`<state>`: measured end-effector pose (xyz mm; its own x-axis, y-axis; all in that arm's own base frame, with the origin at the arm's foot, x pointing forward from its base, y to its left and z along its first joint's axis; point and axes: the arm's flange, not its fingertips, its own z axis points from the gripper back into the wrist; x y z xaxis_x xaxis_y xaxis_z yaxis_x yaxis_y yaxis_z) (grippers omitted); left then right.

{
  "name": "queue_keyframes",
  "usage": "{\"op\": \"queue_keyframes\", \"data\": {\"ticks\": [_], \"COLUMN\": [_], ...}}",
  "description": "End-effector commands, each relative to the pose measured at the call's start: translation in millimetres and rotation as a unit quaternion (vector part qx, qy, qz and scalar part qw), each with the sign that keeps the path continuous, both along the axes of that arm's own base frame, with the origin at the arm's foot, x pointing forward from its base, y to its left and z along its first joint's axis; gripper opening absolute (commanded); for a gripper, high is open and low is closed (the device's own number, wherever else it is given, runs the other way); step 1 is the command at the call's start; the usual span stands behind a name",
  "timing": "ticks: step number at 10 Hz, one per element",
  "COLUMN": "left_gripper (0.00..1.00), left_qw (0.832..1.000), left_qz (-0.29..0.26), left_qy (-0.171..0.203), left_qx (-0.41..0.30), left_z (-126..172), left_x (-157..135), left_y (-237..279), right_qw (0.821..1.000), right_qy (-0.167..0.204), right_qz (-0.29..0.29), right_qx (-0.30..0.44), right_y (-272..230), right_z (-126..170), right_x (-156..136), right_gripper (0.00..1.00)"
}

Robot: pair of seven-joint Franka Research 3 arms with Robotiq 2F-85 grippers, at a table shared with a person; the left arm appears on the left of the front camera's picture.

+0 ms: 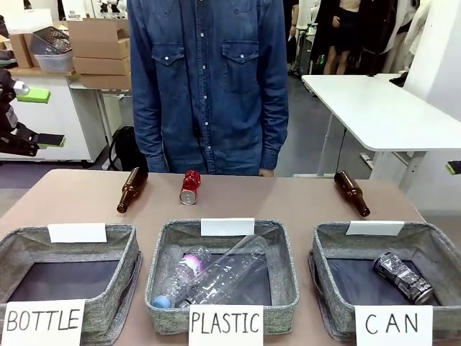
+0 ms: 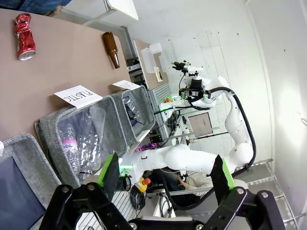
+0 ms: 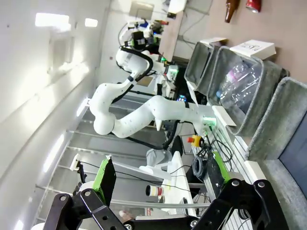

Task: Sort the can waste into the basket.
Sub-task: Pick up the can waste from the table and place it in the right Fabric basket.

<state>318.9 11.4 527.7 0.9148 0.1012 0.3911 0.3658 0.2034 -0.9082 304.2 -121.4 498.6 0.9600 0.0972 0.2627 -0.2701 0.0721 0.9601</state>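
A crushed red can (image 1: 189,187) lies on the table's far side, just in front of the person; it also shows as the red can (image 2: 24,36) and the red can (image 3: 253,5). A silver-and-black crushed can (image 1: 403,277) rests inside the grey basket signed "CAN" (image 1: 325,245) at the front right. My left gripper (image 2: 167,175) hangs open and empty, raised off the table's left side (image 1: 42,117). My right gripper (image 3: 163,175) is open and empty too, held off the right side beside the CAN basket (image 3: 273,120).
Two brown bottles (image 1: 132,189) (image 1: 351,193) lie either side of the red can. The PLASTIC basket (image 1: 162,249) holds clear bottles. The BOTTLE basket (image 1: 130,249) stands front left. A person in a denim shirt (image 1: 209,86) stands at the far edge.
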Motion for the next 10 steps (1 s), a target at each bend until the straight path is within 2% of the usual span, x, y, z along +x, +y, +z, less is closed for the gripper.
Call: {"op": "queue_keyframes", "data": {"ticks": [1,2,3,4,5,6,7,8,10], "left_gripper": [1.00,1.00,1.00,1.00,1.00,1.00,1.00,1.00,1.00], "left_qw": [1.000,1.000,0.997,0.991,0.985,0.971,0.964,0.954,0.944], "left_qz": [-0.003,0.000,0.014,0.024,-0.012,-0.022,-0.066,-0.088,-0.106], "left_qy": [-0.013,0.000,-0.053,-0.045,-0.026,0.003,0.028,0.048,0.070], "left_qx": [-0.011,0.000,0.053,0.122,0.171,0.239,0.257,0.281,0.303], "left_z": [0.3,0.0,27.4,38.9,32.9,19.1,5.1,-9.9,-35.2], "left_x": [0.6,0.0,-9.7,7.1,30.2,54.1,75.8,99.1,136.9], "left_y": [-0.8,0.0,-0.4,-5.8,-21.4,-41.6,-64.6,-88.4,-123.9], "right_qw": [1.000,1.000,1.000,1.000,1.000,1.000,1.000,1.000,1.000], "right_qy": [-0.006,-0.006,-0.006,-0.006,-0.006,-0.006,-0.006,-0.006,-0.006], "right_qz": [0.007,0.007,0.007,0.007,0.007,0.007,0.007,0.007,0.007], "right_qx": [-0.002,-0.002,-0.002,-0.002,-0.002,-0.002,-0.002,-0.002,-0.002], "right_y": [-3.6,-3.6,-3.6,-3.6,-3.6,-3.6,-3.6,-3.6,-3.6], "right_z": [1.8,1.8,1.8,1.8,1.8,1.8,1.8,1.8,1.8], "right_x": [-1.5,-1.5,-1.5,-1.5,-1.5,-1.5,-1.5,-1.5,-1.5], "right_gripper": [1.00,1.00,1.00,1.00,1.00,1.00,1.00,1.00,1.00]}}
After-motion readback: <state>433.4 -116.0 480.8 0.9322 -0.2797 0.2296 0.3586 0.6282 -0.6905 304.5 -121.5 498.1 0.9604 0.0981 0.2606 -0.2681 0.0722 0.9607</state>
